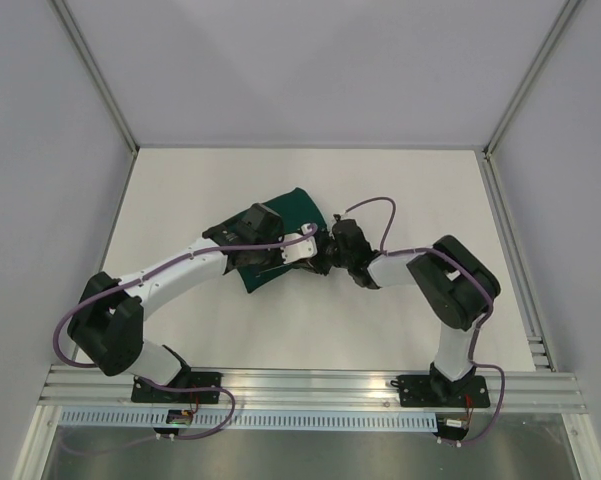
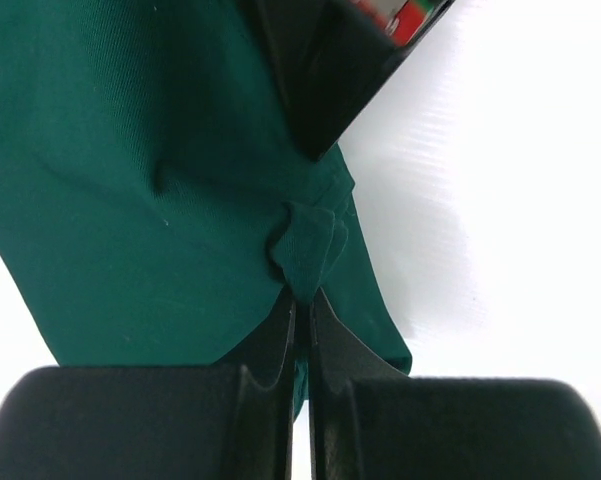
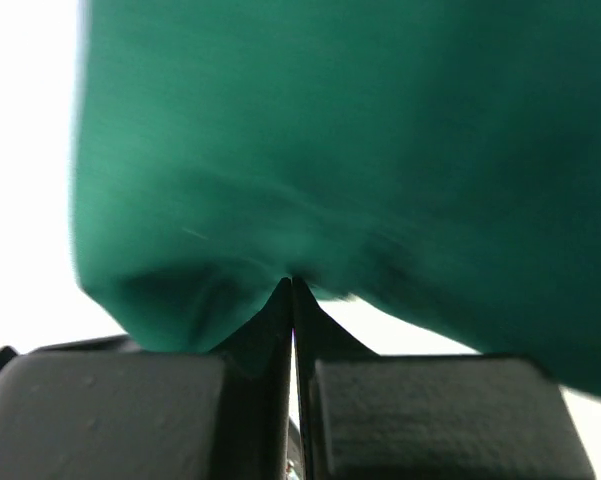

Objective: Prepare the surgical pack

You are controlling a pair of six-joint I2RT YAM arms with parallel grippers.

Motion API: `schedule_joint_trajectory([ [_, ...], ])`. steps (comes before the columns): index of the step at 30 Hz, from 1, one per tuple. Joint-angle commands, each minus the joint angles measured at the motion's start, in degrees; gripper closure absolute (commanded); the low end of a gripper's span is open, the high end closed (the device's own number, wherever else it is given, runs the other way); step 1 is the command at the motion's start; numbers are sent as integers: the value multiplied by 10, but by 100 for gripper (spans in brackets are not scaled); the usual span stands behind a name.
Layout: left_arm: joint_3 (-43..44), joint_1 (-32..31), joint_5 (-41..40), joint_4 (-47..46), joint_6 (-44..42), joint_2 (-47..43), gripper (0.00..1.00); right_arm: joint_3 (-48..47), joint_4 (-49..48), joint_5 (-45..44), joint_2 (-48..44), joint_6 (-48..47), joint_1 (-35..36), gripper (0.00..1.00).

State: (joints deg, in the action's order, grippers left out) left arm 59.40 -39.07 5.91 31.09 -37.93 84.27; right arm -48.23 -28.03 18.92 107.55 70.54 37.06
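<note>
Gripping drape (image 1: 298, 206) at 3 o'clock edge, left end effector (image 2: 302, 297) fully closed; right end effector (image 3: 292, 283) fully closed but empty.

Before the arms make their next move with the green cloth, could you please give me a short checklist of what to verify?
1. Grip of the left jaws on the cloth: ok, they are shut on a small pucker of it.
2. Grip of the right jaws on the cloth: not ok, they are shut but empty.
3. Cloth lying flat: not ok, the top view shows it folded and bunched under both arms.
4. Room between the left arm and the right arm: not ok, their wrists crowd together over the cloth.
5. Anything hidden inside the folds: cannot tell.
</note>
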Motion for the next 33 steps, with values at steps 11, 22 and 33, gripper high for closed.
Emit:
schedule_joint_trajectory([
  [11, 11, -1, 2, 15, -23, 3, 94, 38, 186, -63, -122, -92, -18, 74],
  [22, 13, 0, -3, 20, -18, 6, 93, -7, 161, -77, -99, -143, -24, 69],
  [33, 15, 0, -3, 20, -19, 7, 93, -56, 145, -60, -37, -131, -25, 63],
])
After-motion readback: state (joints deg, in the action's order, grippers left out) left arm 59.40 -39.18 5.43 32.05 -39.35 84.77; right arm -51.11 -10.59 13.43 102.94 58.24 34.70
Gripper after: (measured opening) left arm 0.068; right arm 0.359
